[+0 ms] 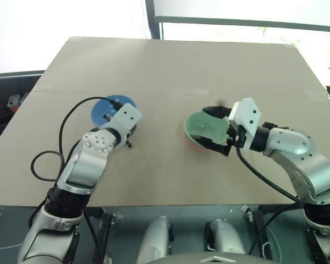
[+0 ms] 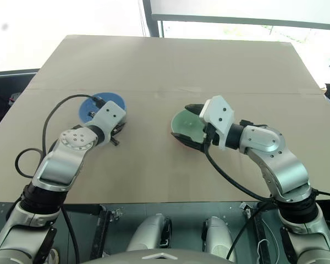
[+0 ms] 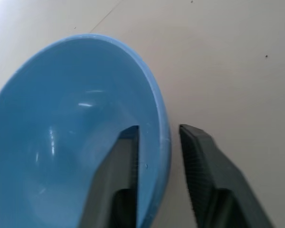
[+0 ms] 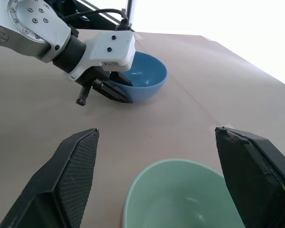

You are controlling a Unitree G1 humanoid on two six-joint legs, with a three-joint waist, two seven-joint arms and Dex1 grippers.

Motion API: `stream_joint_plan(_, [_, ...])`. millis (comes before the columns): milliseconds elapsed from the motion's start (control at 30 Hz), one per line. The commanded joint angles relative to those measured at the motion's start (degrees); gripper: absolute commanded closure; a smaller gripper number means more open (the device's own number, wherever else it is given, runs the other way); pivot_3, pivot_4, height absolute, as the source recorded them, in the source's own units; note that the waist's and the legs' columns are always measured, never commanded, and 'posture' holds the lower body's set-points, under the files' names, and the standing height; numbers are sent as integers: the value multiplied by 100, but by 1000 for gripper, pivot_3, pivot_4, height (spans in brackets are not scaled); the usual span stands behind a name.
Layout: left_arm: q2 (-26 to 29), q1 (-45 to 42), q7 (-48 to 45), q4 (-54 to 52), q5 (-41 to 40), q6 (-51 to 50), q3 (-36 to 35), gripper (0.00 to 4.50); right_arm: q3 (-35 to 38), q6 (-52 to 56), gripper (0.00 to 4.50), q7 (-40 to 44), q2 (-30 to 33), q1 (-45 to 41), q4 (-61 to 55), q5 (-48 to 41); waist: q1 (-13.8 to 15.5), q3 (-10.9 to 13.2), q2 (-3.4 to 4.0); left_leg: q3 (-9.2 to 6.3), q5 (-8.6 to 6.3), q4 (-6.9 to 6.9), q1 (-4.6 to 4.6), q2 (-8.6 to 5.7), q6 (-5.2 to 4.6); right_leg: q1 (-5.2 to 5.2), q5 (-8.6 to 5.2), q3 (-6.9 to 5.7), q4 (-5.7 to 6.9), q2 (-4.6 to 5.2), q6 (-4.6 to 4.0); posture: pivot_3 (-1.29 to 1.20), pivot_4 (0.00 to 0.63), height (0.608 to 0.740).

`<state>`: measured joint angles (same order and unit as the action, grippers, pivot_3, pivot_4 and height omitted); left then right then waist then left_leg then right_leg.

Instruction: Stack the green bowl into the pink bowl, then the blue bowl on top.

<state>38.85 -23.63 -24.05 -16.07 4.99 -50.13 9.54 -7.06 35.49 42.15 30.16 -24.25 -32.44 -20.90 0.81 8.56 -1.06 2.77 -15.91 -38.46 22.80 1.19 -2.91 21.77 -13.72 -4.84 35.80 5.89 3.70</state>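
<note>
Bright windows back a tan cardboard-covered table (image 1: 170,71) crossed by a taped seam. On its left half, the left gripper (image 3: 157,142) is closing on the rim of the blue bowl (image 3: 71,133), one finger inside and one outside. Right of centre, the right gripper (image 4: 156,175) hangs with fingers spread wide over the green bowl (image 4: 180,199), which sits nested in the pink bowl (image 1: 193,144)

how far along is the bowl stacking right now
Done: the green bowl sits nested in the pink bowl, and the right gripper is open above it. In hand: the left gripper is closing on the blue bowl rim, on the table. Left: carrying blue onto the stack.
</note>
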Motion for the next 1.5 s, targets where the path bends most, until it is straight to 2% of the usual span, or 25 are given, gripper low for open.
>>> stream_joint_plan(33, [28, -134, -14, 21, 114, 70, -46, 4392, 34, -184, 399, -4, 10, -111, -53, -16, 0, 0, 0, 0, 0, 0, 0, 0, 0, 0, 0, 0, 0, 0, 0, 0, 150, 740])
stream_joint_plan(200, [-135, -240, -267, 43, -206, 516, -179, 4392, 166, -202, 399, -77, 85, -16, -78, 4, 8, 0, 0, -1, 0, 0, 0, 0, 0, 0, 0, 0, 0, 1, 0, 0, 150, 740])
stream_joint_plan(300, [-53, -397, -1314, -97, -782, 1708, -114, 4392, 510, -118, 399, -236, 172, 210, -211, -55, 14, 1, -1, -1, 0, -2, 5, 1, 0, 1, 0, -2, 0, 6, 0, 0, 150, 740])
stream_joint_plan(433, [-211, -799, -2262, -303, -1584, 2404, -266, 4392, 1039, -110, 399, -446, 423, 843, -450, 45, 62, 2, -3, -5, 0, -3, 13, -1, 0, 4, 0, -7, 0, 10, 0, 0, 150, 740])
stream_joint_plan(533, [-241, -1202, -2827, -99, -1756, 2761, -28, 4392, 1434, -130, 399, -588, 603, 1415, -670, 111, 37, 2, -2, 2, 0, -2, 12, -3, -1, 3, 1, -3, 0, 10, 0, 0, 150, 740])
stream_joint_plan(633, [-378, -1569, -3460, 366, -1777, 3450, 257, 4392, 2028, -51, 399, -588, 694, 2241, -1056, -73, 19, 1, 3, 5, 0, -3, 1, -16, 0, -1, 0, -1, -7, 3, 0, 0, 150, 740])
stream_joint_plan(733, [-725, -2054, -3954, 1212, -1746, 3953, 515, 4392, 3081, -196, 399, -380, 455, 3463, -1533, -620, 80, 0, 2, 3, 0, -7, -3, -17, 0, -4, -1, 0, -9, 3, 1, 0, 150, 740])
stream_joint_plan(833, [-936, -2349, -4411, 1960, -1514, 4883, 749, 4392, 3714, -185, 399, -417, 378, 4106, -1773, -811, 79, 0, 3, 7, -2, -17, -3, -19, -4, -6, 0, 8, -6, 2, 2, 0, 150, 740])
stream_joint_plan(1000, [-1239, -2720, -4986, 3045, -1321, 5824, 1012, 4392, 4130, -537, 399, -315, 346, 4694, -1995, -816, 18, -2, 2, 8, -3, -23, -8, -15, -7, -6, 0, 13, -1, -2, 2, 0, 150, 740])
stream_joint_plan(1167, [-1499, -3102, -5647, 3821, -1374, 5987, 1113, 4392, 4064, -867, 399, -431, 256, 4921, -2133, -678, 18, -1, 0, 6, -5, -24, -1, -17, -11, -5, 0, 13, -3, -1, 2, 0, 150, 740])
stream_joint_plan(1200, [-1485, -3144, -5844, 3918, -1393, 5980, 1131, 3684, 4034, -912, 399, -455, 236, 4962, -2159, -657, 17, -1, 0, 6, -7, -24, -1, -17, -13, -5, 0, 13, -3, 0, 2, 0, 150, 740])
stream_joint_plan(1267, [-1468, -3174, -6165, 3996, -1467, 5959, 1124, 3051, 3995, -965, 399, -470, 219, 5016, -2167, -665, 15, -1, 0, 6, -7, -25, -1, -17, -13, -4, -1, 13, -3, 0, 2, 0, 150, 740])
stream_joint_plan(1400, [-1669, -3198, -5730, 4088, -1578, 6002, 709, 1499, 3967, -1090, 399, -491, 211, 5107, -2171, -657, 29, 0, -1, 4, -8, -27, 1, -17, -15, -4, -1, 12, -4, 2, 2, 0, 150, 740])
stream_joint_plan(1500, [-1651, -3091, -5178, 3851, -1984, 5271, 128, 1499, 3770, -1190, 399, -557, 266, 5021, -2066, -467, 14, 0, -1, 2, -10, -37, 3, -7, -19, -5, -1, 12, 0, 2, 3, 0, 150, 740])
